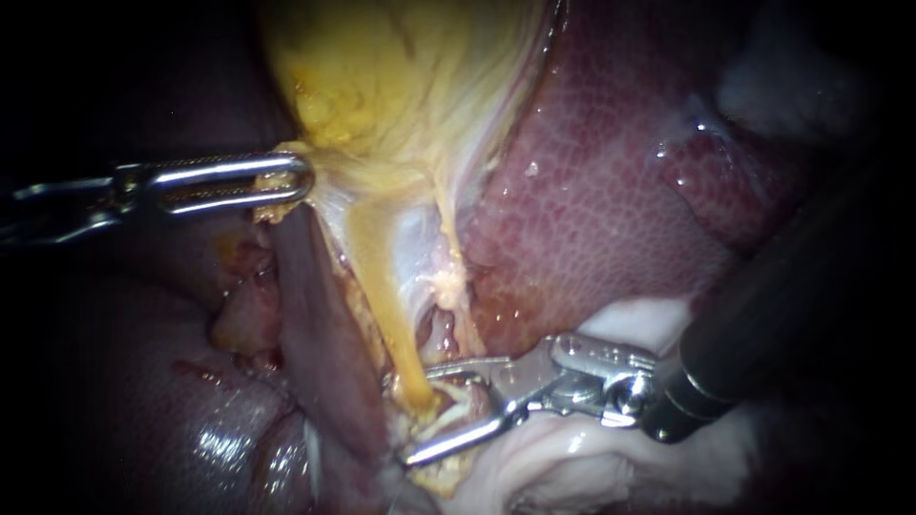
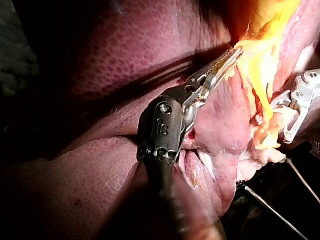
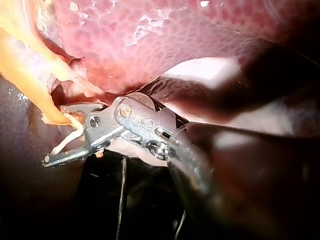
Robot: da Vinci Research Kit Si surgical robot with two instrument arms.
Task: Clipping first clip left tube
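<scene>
We had the left instrument (image 1: 291,181) pinching the gallbladder (image 1: 382,67) at its lower edge | our right instrument (image 1: 420,415) stood with jaws spread, the left tube (image 1: 382,286) ending between them | tube lay beside the edge of the liver (image 1: 592,191).

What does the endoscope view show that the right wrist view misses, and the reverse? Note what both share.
Only the endoscope view: the left instrument, its jaws shut on the gallbladder. Only the right wrist view: a thin strand in the dark space under the right instrument. Both: the right instrument's open jaws set around the yellow tube, with the liver beside them.
</scene>
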